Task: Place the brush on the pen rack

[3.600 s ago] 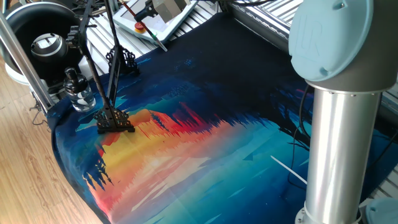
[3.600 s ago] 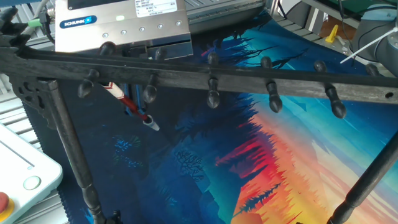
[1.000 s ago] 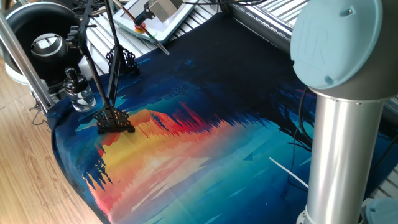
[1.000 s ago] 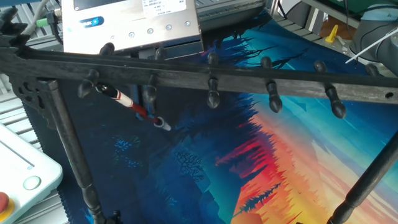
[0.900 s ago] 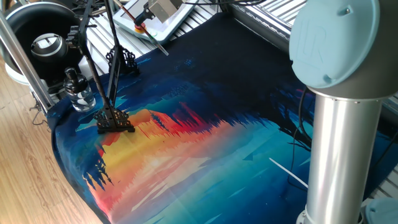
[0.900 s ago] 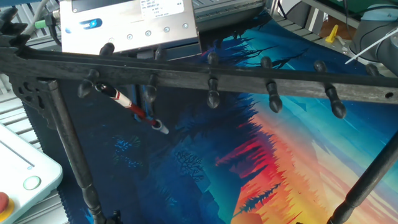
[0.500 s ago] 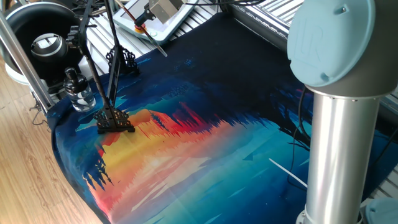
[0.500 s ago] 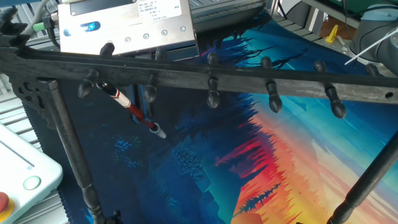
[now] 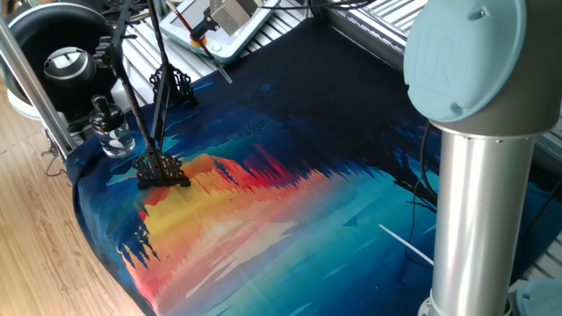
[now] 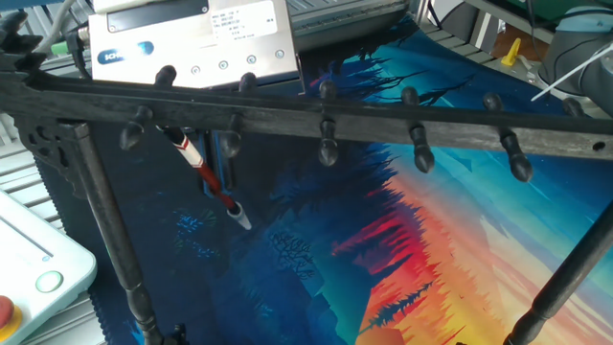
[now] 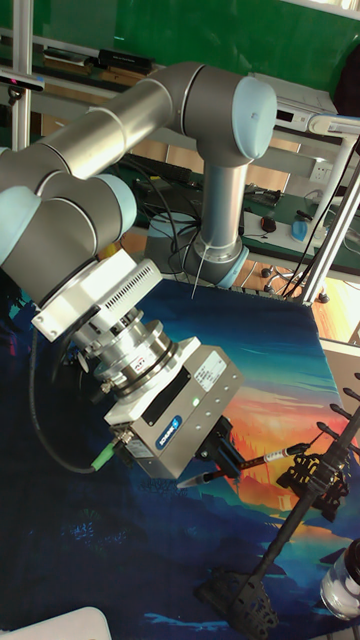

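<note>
Upper left of the frame: the gripper (image 9: 211, 28) holds the brush (image 9: 215, 67) tilted above the dark mat (image 9: 290, 175); the pen rack (image 9: 162, 168) stands at left, a glass bottle (image 9: 112, 130) just beside it

Bright, even indoor light, shadows soft and faint. Soft sheen on the robot arm (image 9: 479, 167) column. The pen rack (image 10: 326, 120) bar looms close to the lens, slightly soft. Tall fixed view sharp; background mildly blurred.
</note>
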Controlling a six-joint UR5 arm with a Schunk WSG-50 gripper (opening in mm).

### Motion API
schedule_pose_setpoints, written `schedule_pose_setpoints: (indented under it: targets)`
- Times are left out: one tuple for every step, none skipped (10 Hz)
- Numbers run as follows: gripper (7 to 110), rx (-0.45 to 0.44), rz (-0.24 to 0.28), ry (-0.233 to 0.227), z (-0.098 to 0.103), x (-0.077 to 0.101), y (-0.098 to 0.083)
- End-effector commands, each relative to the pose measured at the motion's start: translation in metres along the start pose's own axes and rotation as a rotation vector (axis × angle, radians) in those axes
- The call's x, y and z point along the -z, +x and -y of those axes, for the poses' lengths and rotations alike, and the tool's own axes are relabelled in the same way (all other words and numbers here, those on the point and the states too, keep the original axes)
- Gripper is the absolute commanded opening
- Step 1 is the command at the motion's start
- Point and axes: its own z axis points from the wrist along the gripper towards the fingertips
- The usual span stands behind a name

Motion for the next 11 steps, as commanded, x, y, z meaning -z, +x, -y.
schedule_pose_setpoints:
  targets:
    - [7, -0.009, 0.018, 0.003, -0.001, -0.003, -0.006]
    - [7, -0.010, 0.016, 0.005, -0.002, -0.006, -0.006]
    - [7, -0.012, 0.013, 0.014, -0.001, -0.009, -0.006]
    - [7, -0.016, 0.015, 0.020, 0.000, -0.012, -0.007]
    - [7, -0.016, 0.016, 0.022, 0.000, -0.014, -0.008]
    - [7, -0.014, 0.018, 0.022, -0.001, -0.016, -0.009]
    - [7, -0.012, 0.019, 0.025, 0.000, -0.018, -0.009]
    - [7, -0.010, 0.028, 0.023, 0.000, -0.021, -0.012]
    - [7, -0.010, 0.031, 0.023, 0.000, -0.023, -0.014]
    - [7, -0.012, 0.030, 0.026, 0.000, -0.024, -0.014]
    - [7, -0.013, 0.029, 0.028, 0.001, -0.024, -0.014]
